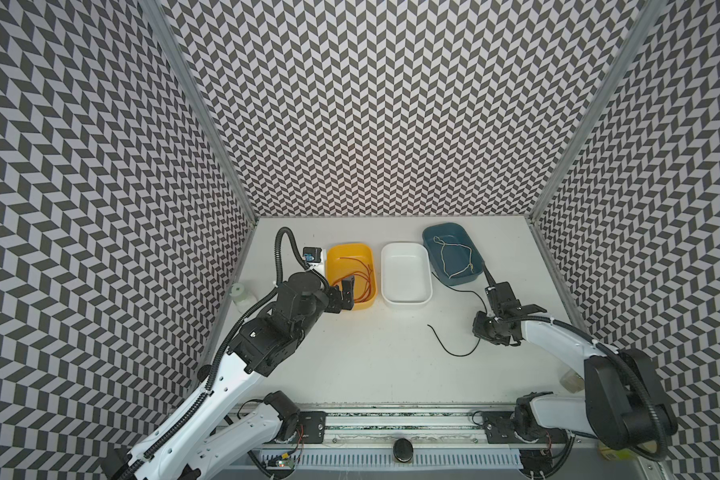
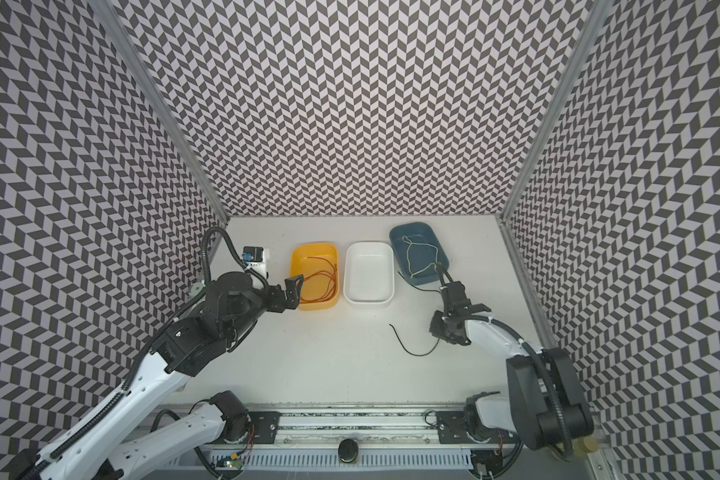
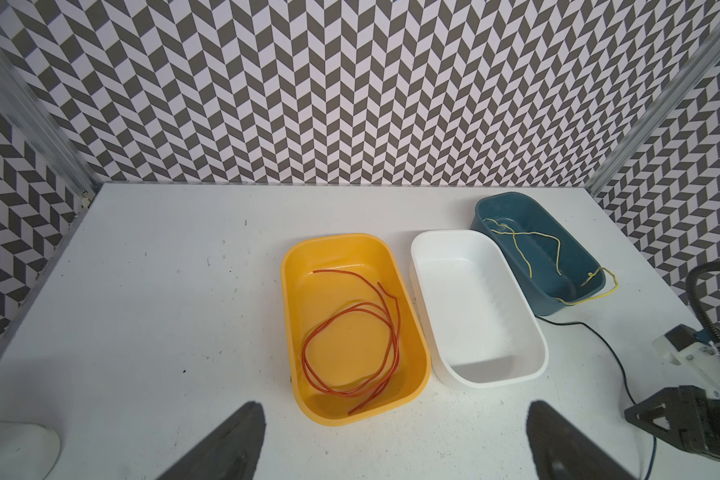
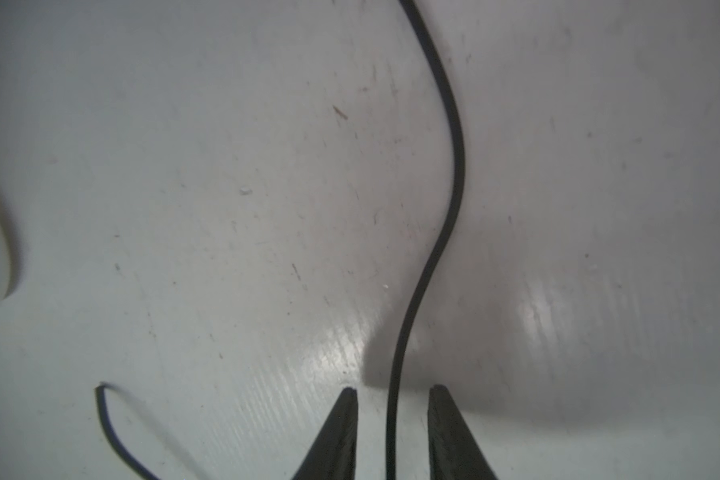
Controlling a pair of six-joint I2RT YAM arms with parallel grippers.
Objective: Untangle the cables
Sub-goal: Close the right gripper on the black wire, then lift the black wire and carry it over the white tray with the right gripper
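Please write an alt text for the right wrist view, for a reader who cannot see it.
A thin black cable lies on the white table and passes between the dark fingertips of the right gripper, which stand apart, with a gap on each side. A loose end of the cable curls nearby.

Overhead pair (near-identical), left wrist wide, right seemingly close-up

Robotics lab cell: chevron-patterned walls point(image 1: 391, 104), white tabletop point(image 1: 371, 365), left arm point(image 1: 208, 399), right arm point(image 1: 558, 345), base rail point(image 1: 391, 428)

White arm links point(image 1: 558, 338), black joint housings point(image 1: 300, 299), black corrugated conduits point(image 3: 691, 291), tapered black fingers point(image 4: 337, 440)
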